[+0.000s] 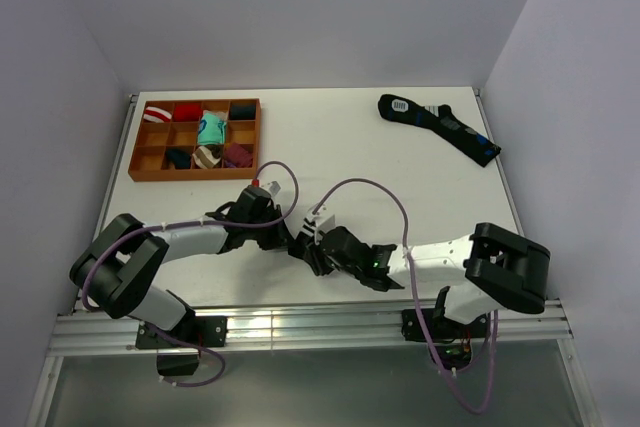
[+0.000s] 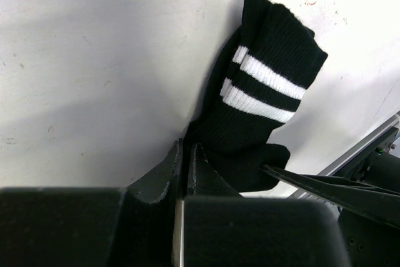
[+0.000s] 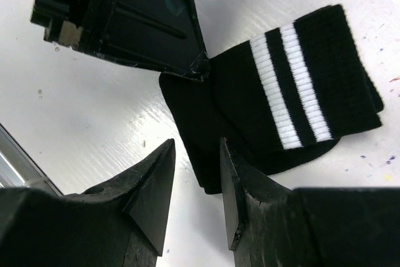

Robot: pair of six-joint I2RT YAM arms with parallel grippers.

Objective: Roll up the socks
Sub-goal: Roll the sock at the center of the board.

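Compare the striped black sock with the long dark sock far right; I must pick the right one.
The striped sock has two white cuff bands; the long sock bears blue marks and a white patch. The striped sock lies short and folded, the long sock stretched out. The left pincer grips the striped sock; nothing touches the long sock. Both are dark, on the table.

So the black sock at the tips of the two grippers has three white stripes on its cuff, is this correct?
No, the sock has two white stripes on its cuff, not three; the left wrist view shows them plainly. The rest holds: it lies at the tips of the left gripper and the right gripper.
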